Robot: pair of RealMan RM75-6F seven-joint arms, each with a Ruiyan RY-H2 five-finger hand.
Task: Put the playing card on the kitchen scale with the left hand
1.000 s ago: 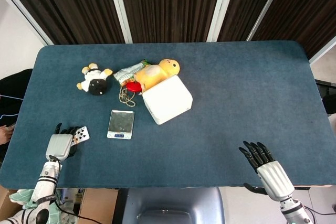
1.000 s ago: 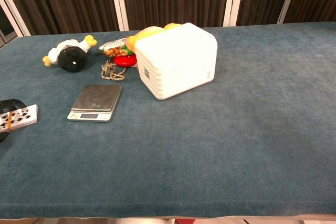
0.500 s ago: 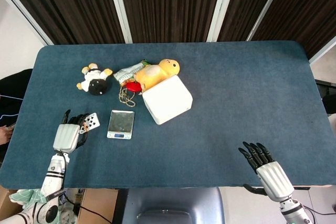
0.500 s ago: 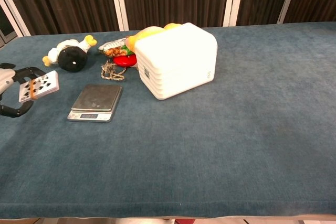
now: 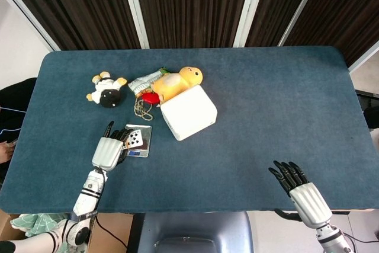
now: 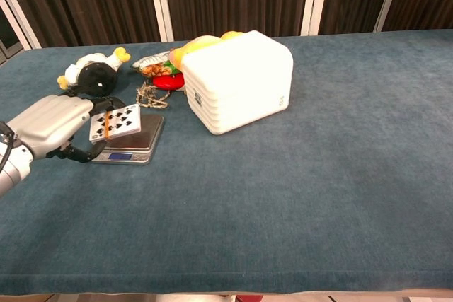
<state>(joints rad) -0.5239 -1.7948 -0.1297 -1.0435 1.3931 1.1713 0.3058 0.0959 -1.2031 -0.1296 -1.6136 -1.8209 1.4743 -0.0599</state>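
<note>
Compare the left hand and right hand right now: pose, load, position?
The left hand holds the playing card over the kitchen scale; the right hand holds nothing. The left hand's fingers curl round the card; the right hand's are straight and spread. The left hand is out over the table, the right near its front edge. Both have dark fingers and pale backs.
</note>
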